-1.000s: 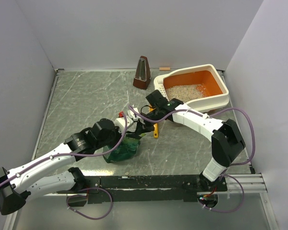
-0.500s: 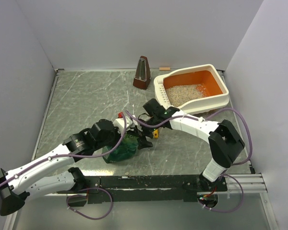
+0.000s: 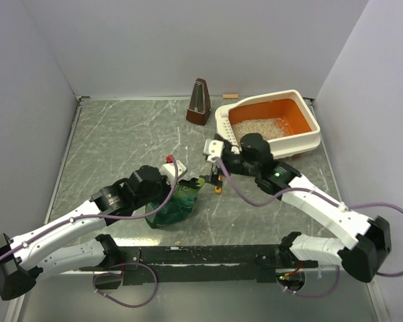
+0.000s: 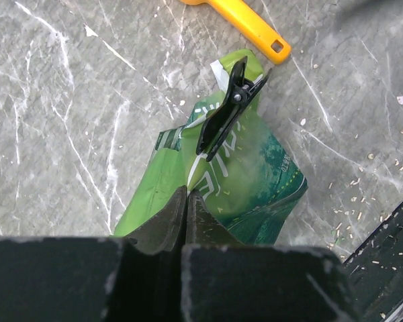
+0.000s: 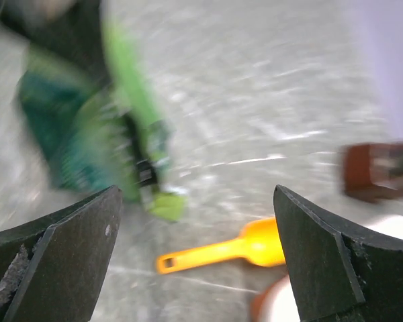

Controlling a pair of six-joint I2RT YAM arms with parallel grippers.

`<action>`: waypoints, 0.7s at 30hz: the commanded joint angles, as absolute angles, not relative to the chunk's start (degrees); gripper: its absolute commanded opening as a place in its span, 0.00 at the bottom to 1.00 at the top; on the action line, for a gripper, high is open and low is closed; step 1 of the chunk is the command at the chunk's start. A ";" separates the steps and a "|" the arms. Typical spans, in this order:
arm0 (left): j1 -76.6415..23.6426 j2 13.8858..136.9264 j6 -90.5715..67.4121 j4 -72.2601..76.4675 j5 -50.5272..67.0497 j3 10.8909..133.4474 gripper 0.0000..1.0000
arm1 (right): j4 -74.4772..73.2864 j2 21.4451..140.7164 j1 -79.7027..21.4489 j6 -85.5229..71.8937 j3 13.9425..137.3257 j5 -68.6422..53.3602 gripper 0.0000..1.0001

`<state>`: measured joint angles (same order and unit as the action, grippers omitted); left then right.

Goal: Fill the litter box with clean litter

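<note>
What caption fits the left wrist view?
Left hand pinching green bag; black clip on its top, yellow scoop handle beyond.

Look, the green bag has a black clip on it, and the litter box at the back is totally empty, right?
Not quite. The litter box is not empty: the top external view shows litter already spread over part of its orange floor. The rest is right: the green bag has a black clip on it.

Cream, orange-lined litter box (image 3: 302, 144), far right; clean litter (image 3: 256, 129) inside
</note>
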<state>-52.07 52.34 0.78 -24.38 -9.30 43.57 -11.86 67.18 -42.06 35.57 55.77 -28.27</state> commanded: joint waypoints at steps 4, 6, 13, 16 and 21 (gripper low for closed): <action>-51.77 51.94 -1.84 -21.27 -12.74 45.87 0.08 | -5.88 61.08 -41.49 19.37 59.66 -8.12 1.00; -51.85 51.68 -2.37 -21.18 -12.92 46.93 0.10 | -9.73 62.48 -41.40 12.00 63.26 -0.31 1.00; -51.77 48.87 -3.25 -21.18 -14.68 54.48 0.35 | -28.47 68.64 -40.87 -1.47 77.60 9.74 1.00; -51.77 47.73 -3.87 -20.83 -16.60 58.00 0.55 | -28.22 67.15 -40.87 -5.87 77.08 13.96 1.00; -51.77 49.83 -4.57 -22.06 -21.61 64.59 0.99 | -26.19 63.11 -40.96 -14.05 74.27 20.38 1.00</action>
